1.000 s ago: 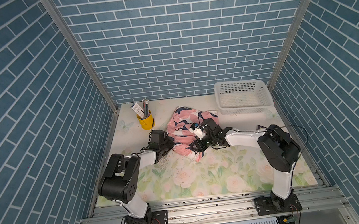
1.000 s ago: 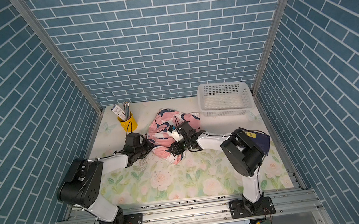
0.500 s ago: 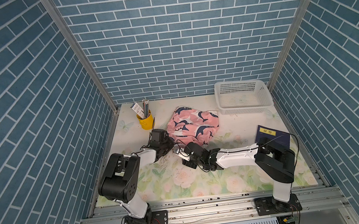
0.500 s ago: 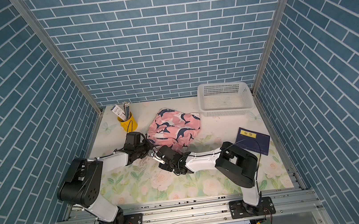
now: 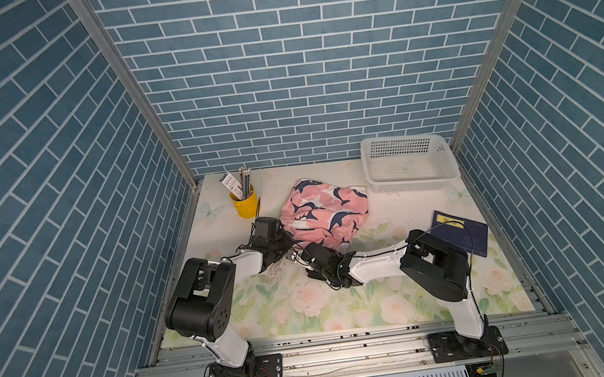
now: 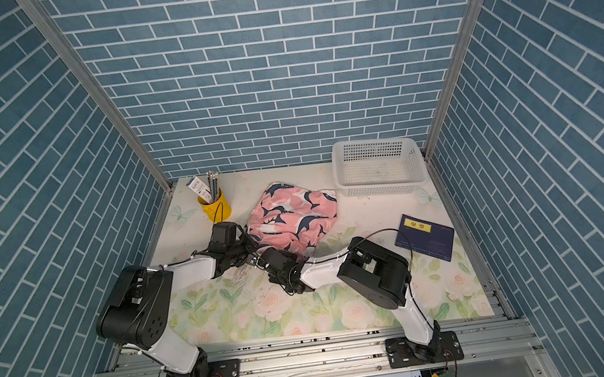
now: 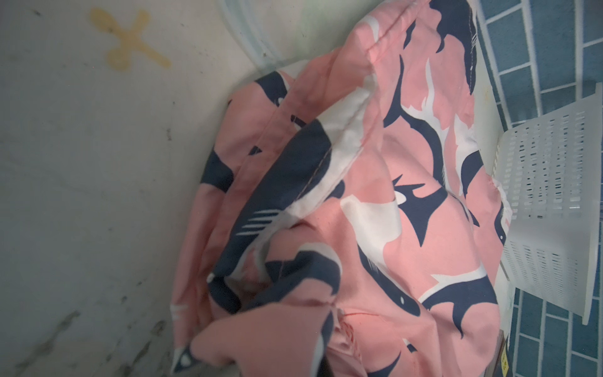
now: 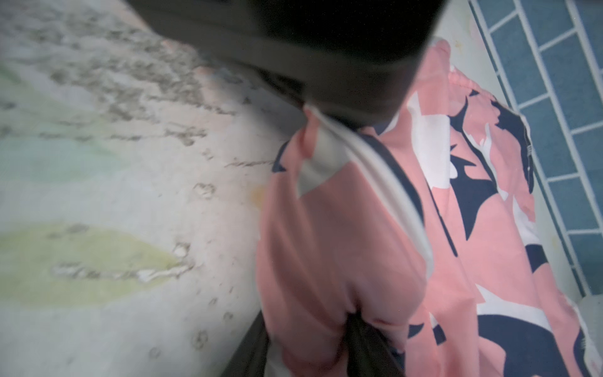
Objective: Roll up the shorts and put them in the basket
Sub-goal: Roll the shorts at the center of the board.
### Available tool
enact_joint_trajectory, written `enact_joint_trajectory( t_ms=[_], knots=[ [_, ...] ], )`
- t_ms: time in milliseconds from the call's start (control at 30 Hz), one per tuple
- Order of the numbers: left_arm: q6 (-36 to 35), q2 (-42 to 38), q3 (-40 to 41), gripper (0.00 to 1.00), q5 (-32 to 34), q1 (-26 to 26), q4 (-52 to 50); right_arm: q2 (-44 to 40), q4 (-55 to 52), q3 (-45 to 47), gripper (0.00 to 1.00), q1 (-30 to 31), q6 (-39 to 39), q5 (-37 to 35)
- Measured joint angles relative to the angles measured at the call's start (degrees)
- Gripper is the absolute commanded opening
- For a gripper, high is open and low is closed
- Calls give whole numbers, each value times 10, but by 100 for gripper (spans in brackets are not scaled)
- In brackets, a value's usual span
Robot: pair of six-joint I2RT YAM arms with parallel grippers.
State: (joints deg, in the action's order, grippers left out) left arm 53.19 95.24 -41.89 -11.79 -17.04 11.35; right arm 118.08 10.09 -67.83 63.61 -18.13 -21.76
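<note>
Right pincer (image 8: pixel 306 351) around shorts (image 8: pixel 456 228) edge

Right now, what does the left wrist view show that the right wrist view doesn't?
Only the left wrist view: the holes in the white basket beyond the shorts, and a yellow cross-shaped print on the mat.
Only the right wrist view: a green leaf print, worn patches on the mat, and a blurred dark shape where the fabric gathers to a point.
Both: the shorts, the mat and the blue brick wall.
</note>
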Motion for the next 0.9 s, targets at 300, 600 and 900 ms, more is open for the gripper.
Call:
enact_joint_trajectory(
  t_ms=[300,600,900],
  knots=[
    [-1,-49,13,72,26,7,-15,-8,-31,-15,0,-39,22,128],
    [-5,-247,90,74,87,24,-56,-9,-96,-46,0,-108,134,358],
    [-12,-282,182,75,68,23,-19,0,-124,-55,0,-147,261,581]
  ],
)
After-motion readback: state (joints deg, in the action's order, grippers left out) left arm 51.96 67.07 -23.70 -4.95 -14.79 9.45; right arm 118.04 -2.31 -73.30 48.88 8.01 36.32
